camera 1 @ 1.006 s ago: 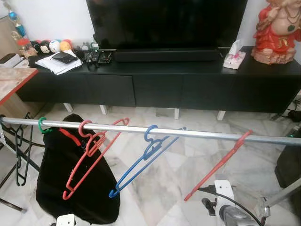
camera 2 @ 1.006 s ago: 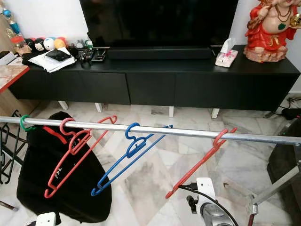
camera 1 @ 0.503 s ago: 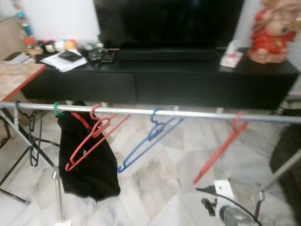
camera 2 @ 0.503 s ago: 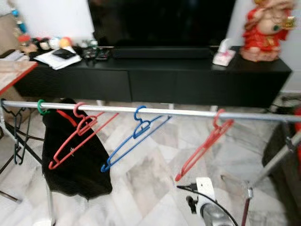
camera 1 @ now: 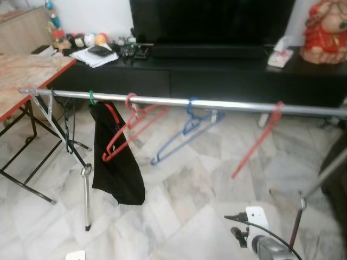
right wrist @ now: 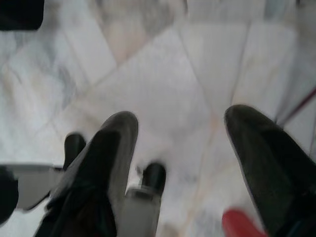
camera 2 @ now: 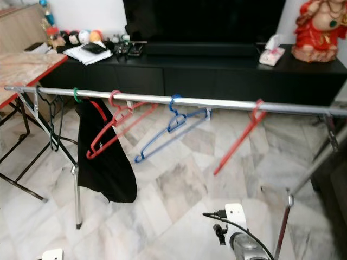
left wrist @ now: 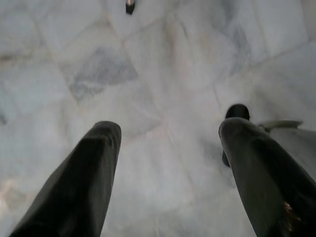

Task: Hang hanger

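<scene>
Even, soft indoor light across the head views, no hard shadows on the marble floor [camera 1: 179,189]. A bright sheen runs along the metal rail [camera 2: 217,103], while the television [camera 1: 211,24] stays a flat black block. Slight softness throughout, detail smearing toward the edges. Both wrist views are hazy, the black fingers [left wrist: 81,182] badly out of focus; the right one looks motion-blurred, perhaps.

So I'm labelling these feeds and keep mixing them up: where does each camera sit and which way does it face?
Left eye view: on the head, forward and down at the rail with hangers; right arm at bottom.
Right eye view: same head, same rail and blue hanger.
Left wrist view: down past the open left hand at marble floor.
Right wrist view: open right hand over floor.
Both wrists share the floor.
</scene>
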### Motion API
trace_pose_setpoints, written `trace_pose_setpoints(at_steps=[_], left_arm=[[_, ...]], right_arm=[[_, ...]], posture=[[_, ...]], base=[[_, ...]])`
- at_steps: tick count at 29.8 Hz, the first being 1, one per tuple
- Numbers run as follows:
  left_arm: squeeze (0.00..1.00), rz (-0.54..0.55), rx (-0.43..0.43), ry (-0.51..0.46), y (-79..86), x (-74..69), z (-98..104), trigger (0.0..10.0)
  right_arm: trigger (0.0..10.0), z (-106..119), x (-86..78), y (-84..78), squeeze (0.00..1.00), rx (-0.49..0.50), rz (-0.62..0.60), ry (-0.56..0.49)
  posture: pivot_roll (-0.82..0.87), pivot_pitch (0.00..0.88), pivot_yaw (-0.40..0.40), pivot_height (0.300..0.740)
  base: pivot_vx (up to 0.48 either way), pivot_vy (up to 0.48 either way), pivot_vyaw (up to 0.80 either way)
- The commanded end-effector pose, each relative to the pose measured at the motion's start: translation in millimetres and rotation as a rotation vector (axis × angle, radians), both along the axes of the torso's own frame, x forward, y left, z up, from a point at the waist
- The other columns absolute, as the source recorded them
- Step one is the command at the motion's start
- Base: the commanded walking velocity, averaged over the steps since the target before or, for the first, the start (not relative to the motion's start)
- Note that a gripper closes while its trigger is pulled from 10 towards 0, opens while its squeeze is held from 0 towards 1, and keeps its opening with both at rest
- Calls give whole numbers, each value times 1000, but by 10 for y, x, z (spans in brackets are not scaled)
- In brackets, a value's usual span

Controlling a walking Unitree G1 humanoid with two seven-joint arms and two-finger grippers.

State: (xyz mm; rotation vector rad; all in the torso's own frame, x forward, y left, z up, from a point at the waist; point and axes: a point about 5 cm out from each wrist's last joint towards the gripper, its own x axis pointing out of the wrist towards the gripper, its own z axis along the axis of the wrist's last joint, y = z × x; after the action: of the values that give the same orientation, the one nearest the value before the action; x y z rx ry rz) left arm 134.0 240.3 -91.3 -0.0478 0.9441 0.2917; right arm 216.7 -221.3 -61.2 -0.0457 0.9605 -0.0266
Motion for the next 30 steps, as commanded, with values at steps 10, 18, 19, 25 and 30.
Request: trace_pose_setpoints(at_steps=[10, 18, 19, 25, 30], left_arm=[[0, 34, 5, 33, 90, -95, -13, 10000], [0, 46, -34, 15, -105, 9, -32, 10000], [0, 44, -38, 14, -130, 22, -34, 10000], [0, 36, -58, 8, -300, 118, -37, 10000], [0, 36, -66, 13, -359, 134, -43, 10000]], right_arm=[[10000, 28, 52, 17, 0, 0, 5, -15], [10000, 98, 126, -74, 0, -35, 35, -36], [10000, 105, 133, -81, 0, -37, 36, -38], [10000, 158, 200, -112, 0, -49, 47, -58], [10000, 174, 219, -123, 0, -47, 36, -67]], posture=[[-128, 0, 25, 740], [-155, 0, -36, 740], [-155, 0, -36, 740], [-162, 0, -51, 740], [-159, 0, -52, 740]], base=[[-27, 0, 0], [0, 0, 0], [0, 0, 0], [0, 0, 0], [0, 0, 0]])
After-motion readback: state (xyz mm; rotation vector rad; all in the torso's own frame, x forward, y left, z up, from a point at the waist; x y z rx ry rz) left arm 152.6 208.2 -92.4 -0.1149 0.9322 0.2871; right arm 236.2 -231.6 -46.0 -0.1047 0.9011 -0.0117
